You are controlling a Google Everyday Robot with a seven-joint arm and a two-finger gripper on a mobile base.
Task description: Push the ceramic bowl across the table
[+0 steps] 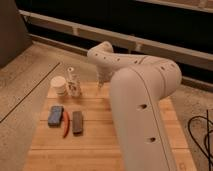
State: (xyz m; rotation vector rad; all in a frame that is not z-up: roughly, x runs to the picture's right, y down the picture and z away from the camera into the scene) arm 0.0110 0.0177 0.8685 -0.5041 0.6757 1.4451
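On a light-brown wooden table (60, 150) of narrow joined planks, seen from above and slightly from the front in the single camera view, a large white robot arm (142, 105) fills the middle and right of the scene. The arm rises from the lower edge, bends at a rounded elbow near the far edge of the table, and turns down toward the tabletop.

The gripper (100, 83) shows only as a thin dark tip below that elbow, at the far middle of the table, just right of a small pale bottle (73, 82). The gripper is partly open; whether it is grasping anything cannot be told, because the arm covers most of it.

The ceramic bowl cannot be made out. The far middle of the table around the gripper tip is bare wood, and no dark rim shows clearly there.

At the far left corner of the table stands a small white cup (59, 84), upright, with the bottle just beside it on its right. Nearer the front, on the left half, three things lie side by side: a blue rectangular object (55, 115), a thin red-orange item (66, 124), and a dark grey block (77, 121).

Speckled grey floor (22, 75) lies to the left. A dark cable (204, 136) loops at the right edge.
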